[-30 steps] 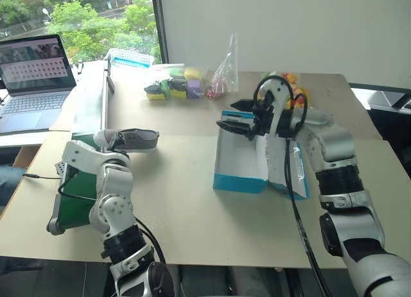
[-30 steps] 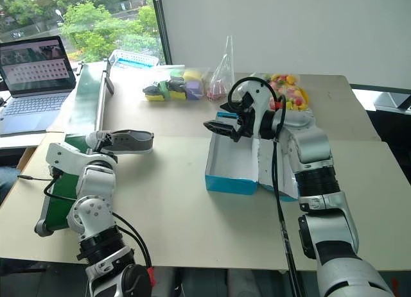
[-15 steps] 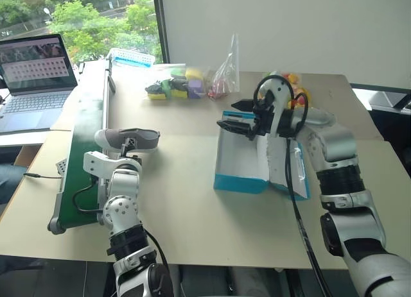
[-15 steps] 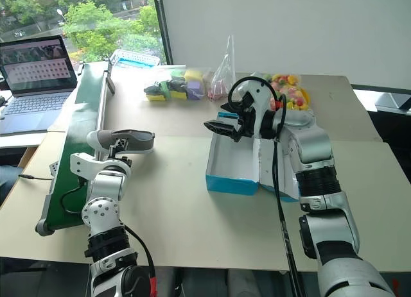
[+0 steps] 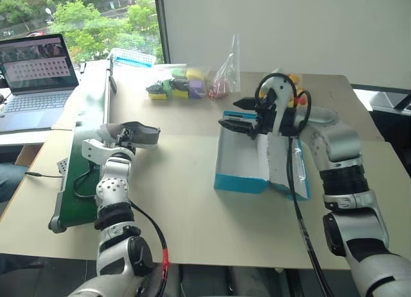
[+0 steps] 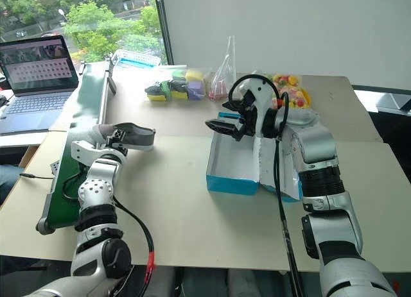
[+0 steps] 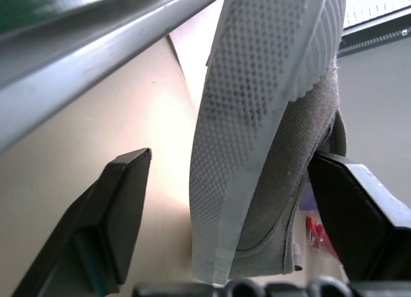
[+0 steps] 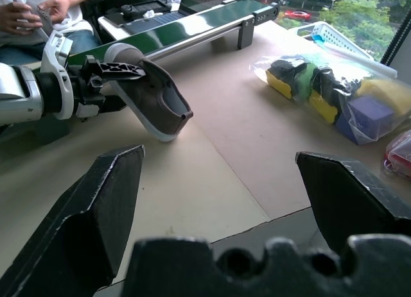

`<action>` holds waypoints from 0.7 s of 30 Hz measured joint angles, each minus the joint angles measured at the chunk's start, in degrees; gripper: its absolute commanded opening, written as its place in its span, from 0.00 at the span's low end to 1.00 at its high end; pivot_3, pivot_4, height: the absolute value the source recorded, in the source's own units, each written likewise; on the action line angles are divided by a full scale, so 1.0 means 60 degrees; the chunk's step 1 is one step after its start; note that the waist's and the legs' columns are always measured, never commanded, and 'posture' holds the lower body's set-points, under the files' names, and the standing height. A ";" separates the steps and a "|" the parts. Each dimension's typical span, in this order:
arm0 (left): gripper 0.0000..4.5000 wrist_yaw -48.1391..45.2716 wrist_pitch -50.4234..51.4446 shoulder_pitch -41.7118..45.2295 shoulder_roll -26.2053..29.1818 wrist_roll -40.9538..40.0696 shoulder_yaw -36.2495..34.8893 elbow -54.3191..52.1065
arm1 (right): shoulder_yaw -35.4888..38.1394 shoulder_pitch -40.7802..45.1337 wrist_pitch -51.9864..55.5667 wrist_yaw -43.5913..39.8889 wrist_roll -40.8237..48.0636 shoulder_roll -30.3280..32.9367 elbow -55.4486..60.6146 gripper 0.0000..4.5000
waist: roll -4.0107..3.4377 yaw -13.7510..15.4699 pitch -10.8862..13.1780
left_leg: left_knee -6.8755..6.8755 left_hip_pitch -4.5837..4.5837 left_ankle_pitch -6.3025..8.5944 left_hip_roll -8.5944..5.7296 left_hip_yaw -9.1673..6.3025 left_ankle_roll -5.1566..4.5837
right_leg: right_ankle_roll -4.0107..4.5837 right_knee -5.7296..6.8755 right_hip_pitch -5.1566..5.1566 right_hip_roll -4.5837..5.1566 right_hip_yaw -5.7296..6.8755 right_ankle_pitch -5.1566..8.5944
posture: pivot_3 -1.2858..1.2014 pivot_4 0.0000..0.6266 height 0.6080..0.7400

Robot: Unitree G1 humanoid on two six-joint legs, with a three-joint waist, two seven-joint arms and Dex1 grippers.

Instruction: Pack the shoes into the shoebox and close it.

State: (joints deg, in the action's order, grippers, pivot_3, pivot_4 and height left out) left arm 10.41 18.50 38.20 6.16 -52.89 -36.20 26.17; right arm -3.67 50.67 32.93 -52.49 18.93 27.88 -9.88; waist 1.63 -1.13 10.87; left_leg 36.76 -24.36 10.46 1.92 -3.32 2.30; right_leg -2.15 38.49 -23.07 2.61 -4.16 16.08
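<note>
Shoes come first: one grey sneaker (image 5: 137, 135) lies at the table's left by the green conveyor (image 5: 80, 169), straddled by the left gripper (image 5: 126, 136), fingers not yet pinching it. Judging by that, pickup is underway; next comes clamping, lifting and carrying rightward. One open, empty shoebox (image 5: 241, 162) waits under the right gripper (image 5: 239, 115), released wide.

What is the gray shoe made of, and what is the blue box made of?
The shoe looks like soft, fuzzy suede or suede-like fabric on top; its matte nap shows. Its sole seems to be whitish rubber, patterned with tiny raised dots and ridges. The shoebox looks like thin cardboard: glossy turquoise outside, plain white inside, with flat folded walls. I can't be sure from looks alone.
</note>
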 measured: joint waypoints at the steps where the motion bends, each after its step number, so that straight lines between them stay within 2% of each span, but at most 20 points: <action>1: 0.52 -0.0157 -0.0029 0.0045 0.0024 0.0009 0.0002 0.0090 | 0.0000 0.0000 0.0002 0.0010 0.0000 0.0003 0.0031 1.00 | 0.0000 -0.0002 0.0000 | -0.0001 0.0000 0.0000 0.0001 -0.0001 0.0000 | 0.0000 -0.0001 -0.0001 0.0000 0.0000 0.0000 | 0.52 0.24 1.00; 4: 0.25 -0.0286 -0.0148 0.0054 0.0016 0.0131 0.0002 0.0256 | 0.0000 0.0000 0.0008 0.0022 0.0000 0.0018 0.0056 1.00 | 0.0000 -0.0001 0.0000 | -0.0006 -0.0004 0.0000 0.0003 -0.0002 0.0000 | 0.0000 0.0000 -0.0007 -0.0001 0.0000 0.0000 | 0.52 0.24 1.00; 7: 0.10 -0.0328 -0.0154 0.0054 -0.0037 0.0138 0.0005 0.0245 | -0.0001 0.0000 0.0013 0.0024 0.0000 0.0019 0.0056 1.00 | 0.0000 0.0011 0.0000 | -0.0005 -0.0005 0.0000 0.0002 -0.0001 0.0000 | 0.0000 -0.0001 -0.0006 0.0001 0.0000 0.0000 | 0.52 0.24 1.00; 11: 0.07 -0.0477 0.0121 0.0047 -0.0210 0.0026 0.0047 -0.0197 | -0.0001 0.0001 0.0034 0.0033 0.0013 -0.0005 0.0056 1.00 | 0.0000 0.0027 0.0000 | -0.0005 -0.0007 0.0000 0.0002 -0.0003 0.0000 | 0.0000 -0.0001 -0.0007 0.0001 0.0002 0.0000 | 0.52 0.24 1.00; 16: 0.07 -0.1323 0.1653 0.0053 -0.0022 -0.0865 0.0525 -0.1572 | 0.0056 0.0014 0.0233 0.0096 0.0123 -0.0121 0.0054 1.00 | 0.0000 0.0015 0.0000 | -0.0005 -0.0013 0.0000 0.0002 -0.0004 0.0000 | 0.0000 -0.0003 -0.0010 0.0001 0.0002 0.0000 | 0.52 0.24 1.00; 21: 0.07 -0.3108 0.4503 0.0010 0.1270 -0.2674 0.1591 -0.3689 | 0.1145 0.0370 0.1394 0.0565 0.1222 -0.0454 -0.0173 1.00 | 0.0001 -0.0059 0.0005 | -0.0006 -0.0033 0.0000 0.0003 -0.0009 0.0001 | 0.0000 -0.0003 -0.0025 0.0001 0.0005 0.0000 | 0.52 0.24 1.00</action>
State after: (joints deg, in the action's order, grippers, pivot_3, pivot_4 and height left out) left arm -8.24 45.52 38.26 13.78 -68.94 -26.65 4.03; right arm 3.20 52.89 41.30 -49.10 26.26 25.16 -10.93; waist 1.63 -1.48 10.90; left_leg 36.73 -24.56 10.46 1.94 -3.38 2.31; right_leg -2.15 38.47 -23.22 2.62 -4.13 16.08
